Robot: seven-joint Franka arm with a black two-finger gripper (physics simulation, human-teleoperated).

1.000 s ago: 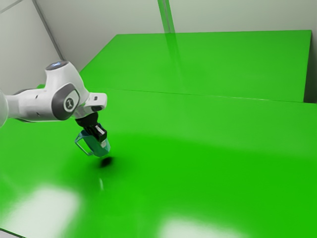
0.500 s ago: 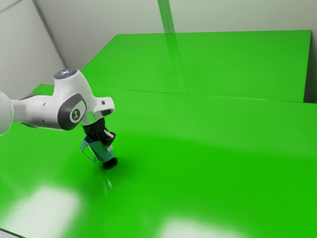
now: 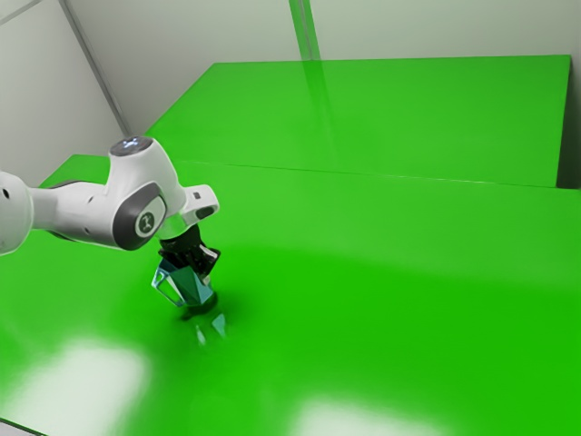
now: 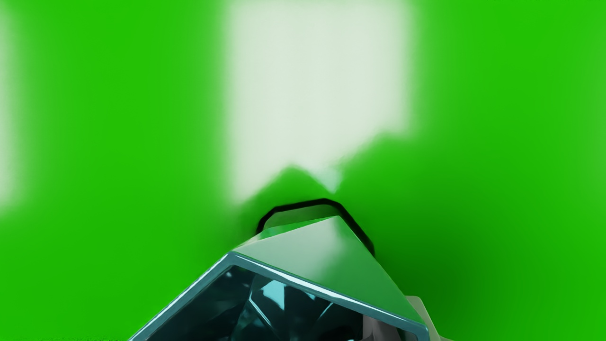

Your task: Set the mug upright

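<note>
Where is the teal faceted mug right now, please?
At the exterior view's left, the teal faceted mug is tilted in the black jaws below the white arm, over the green table.

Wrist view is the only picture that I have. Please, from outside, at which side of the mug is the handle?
Observer: The handle is on the exterior view's left side of the mug.
Operator: Thank you. How high is the mug above the table?
Observer: It is low over the table, with its reflection close below; whether it touches, I cannot tell.
Operator: And from where does the arm come?
Observer: The arm reaches in from the exterior view's left, its hand above the mug.
</note>
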